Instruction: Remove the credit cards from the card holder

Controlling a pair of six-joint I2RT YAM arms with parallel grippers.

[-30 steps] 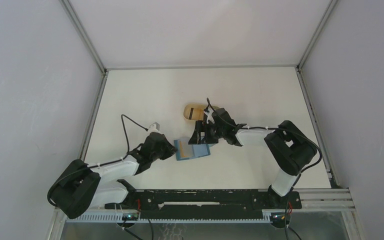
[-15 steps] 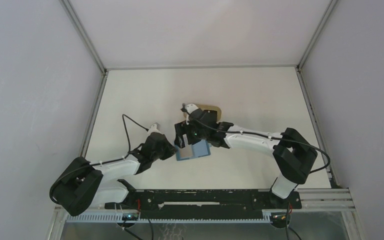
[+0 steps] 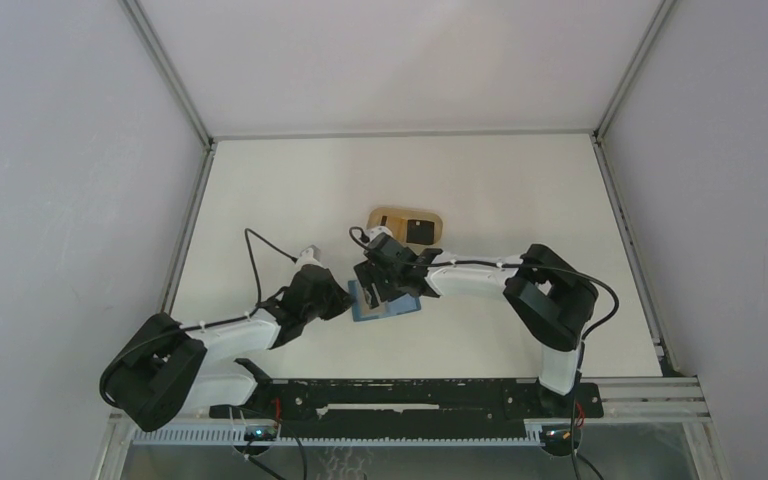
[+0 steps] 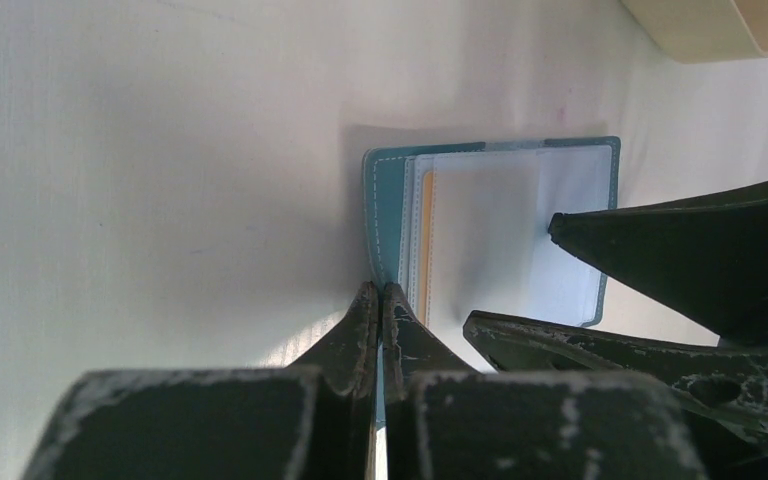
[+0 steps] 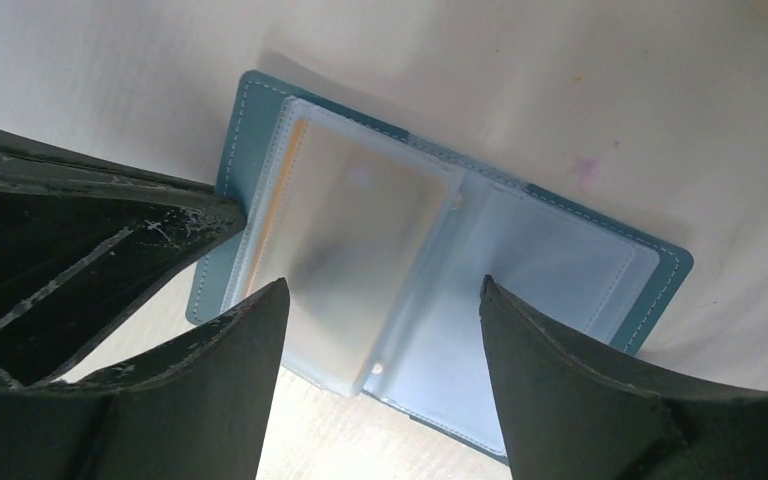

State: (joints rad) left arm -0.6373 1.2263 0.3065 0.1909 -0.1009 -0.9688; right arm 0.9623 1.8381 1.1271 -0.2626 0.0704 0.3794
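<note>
A white table (image 3: 290,200) boxed in by pale grey walls (image 3: 60,150) carries everything. The right gripper (image 5: 382,290) hangs straight over the card holder (image 5: 570,260) with its jaws spread wide, one finger to each side of the clear sleeves, gripping nothing. The left gripper (image 4: 380,295) is pressed together, its tips set against the teal border at the holder's left edge. I judge that it is pinning the holder down, though whether any of the cover lies between the tips cannot be told.

The holder lies open and flat, inside face up, near the middle of the table, on the near side of the beige oval tray (image 3: 380,215) and apart from it. Its long axis runs left to right across the table, slightly tilted, with the fold crossing it midway. The one credit card (image 4: 428,250) that shows is a tan edge behind the frosted sleeve in the left half — the half next to the left gripper — with its long side parallel to the fold. Small notches on that sleeve's inner edge suggest the pocket opens toward the fold, so the card would have to slide rightward, toward the middle. The right gripper is the nearer one, directly above. Its fingers straddle the sleeve along the holder's long axis and would need to drop and close on the card's free edge. Whether more cards sit behind cannot be told.
</note>
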